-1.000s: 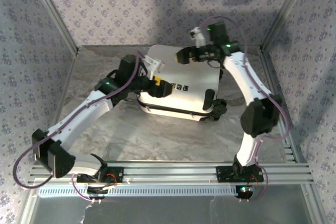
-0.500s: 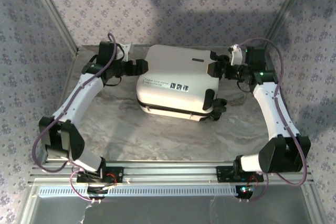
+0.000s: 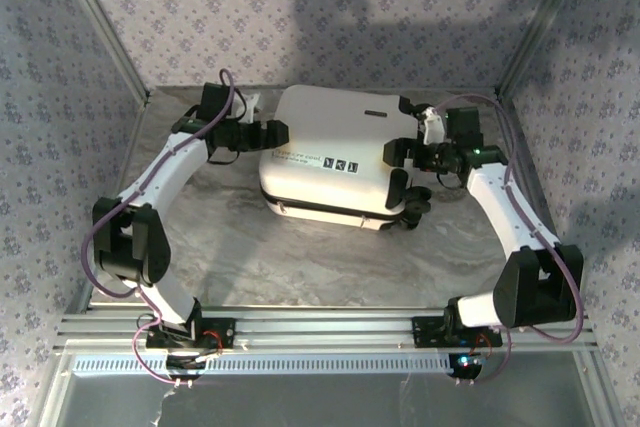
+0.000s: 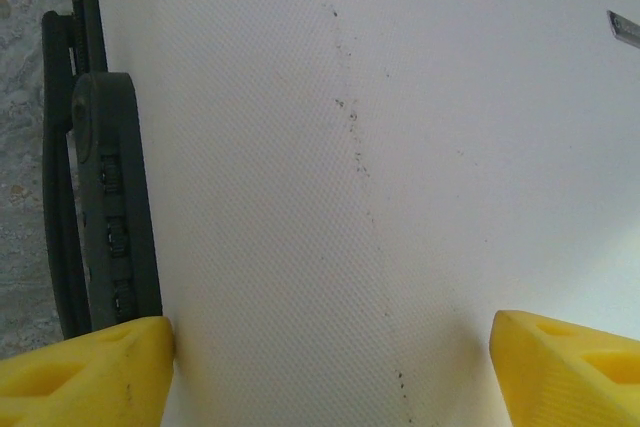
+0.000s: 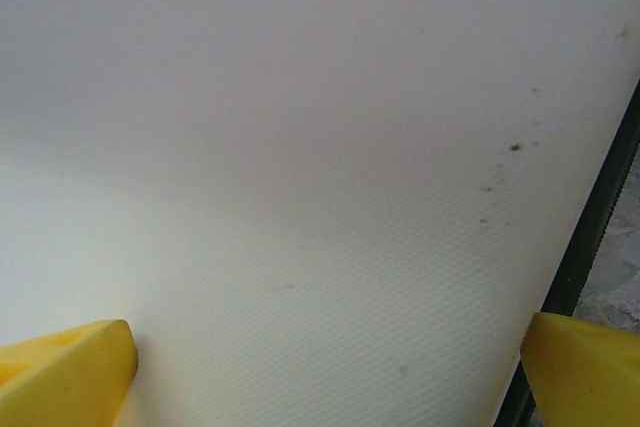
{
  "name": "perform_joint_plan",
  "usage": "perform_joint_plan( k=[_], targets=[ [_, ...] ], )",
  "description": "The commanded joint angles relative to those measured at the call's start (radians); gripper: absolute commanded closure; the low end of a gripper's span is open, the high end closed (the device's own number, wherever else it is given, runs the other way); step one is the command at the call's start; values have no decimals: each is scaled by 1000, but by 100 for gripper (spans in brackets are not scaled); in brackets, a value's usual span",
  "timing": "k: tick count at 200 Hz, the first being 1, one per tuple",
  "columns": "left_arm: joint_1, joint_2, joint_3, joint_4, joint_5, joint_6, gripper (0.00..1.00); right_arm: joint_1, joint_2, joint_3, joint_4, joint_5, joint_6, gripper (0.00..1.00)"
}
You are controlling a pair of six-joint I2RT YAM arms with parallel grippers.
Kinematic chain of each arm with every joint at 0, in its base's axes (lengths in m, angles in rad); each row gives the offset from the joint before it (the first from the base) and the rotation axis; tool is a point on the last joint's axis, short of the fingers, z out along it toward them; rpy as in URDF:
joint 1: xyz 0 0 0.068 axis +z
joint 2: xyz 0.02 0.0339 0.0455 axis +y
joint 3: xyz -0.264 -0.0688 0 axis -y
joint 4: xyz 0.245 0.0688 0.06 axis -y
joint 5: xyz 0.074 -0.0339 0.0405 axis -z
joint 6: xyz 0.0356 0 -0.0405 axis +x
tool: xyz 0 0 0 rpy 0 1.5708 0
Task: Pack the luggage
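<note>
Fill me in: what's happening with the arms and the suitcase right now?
The luggage lies flat with its lid down on the table, wheels at its near right corner. The left gripper is at its left end and the right gripper at its right end, both pointing in at the white shell. In the wrist views the yellow fingers are spread wide, so neither gripper holds anything. Whether they touch the shell cannot be told.

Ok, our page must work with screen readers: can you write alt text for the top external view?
A closed white suitcase lies flat on a marbled table, the left arm reaching to its left end and the right arm to its right end, beside the black wheels. Patterned walls enclose the table.
</note>
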Motion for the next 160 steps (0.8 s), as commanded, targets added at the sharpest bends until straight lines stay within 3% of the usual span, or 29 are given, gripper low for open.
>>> perform_joint_plan(
  k=[1, 43, 82, 160],
  targets=[
    [-20, -56, -58, 60, 134, -11, 19, 168, 112, 86, 52, -75, -19, 1],
    [-12, -170, -165, 49, 102, -7, 19, 337, 278, 228, 93, -139, -9, 2],
    [-5, -316, -262, 36, 40, -20, 18, 435, 352, 334, 107, -162, -3, 3],
    [-1, -436, -183, -16, -24, -5, 16, 409, 276, 430, 98, -190, -22, 6]
  ],
)
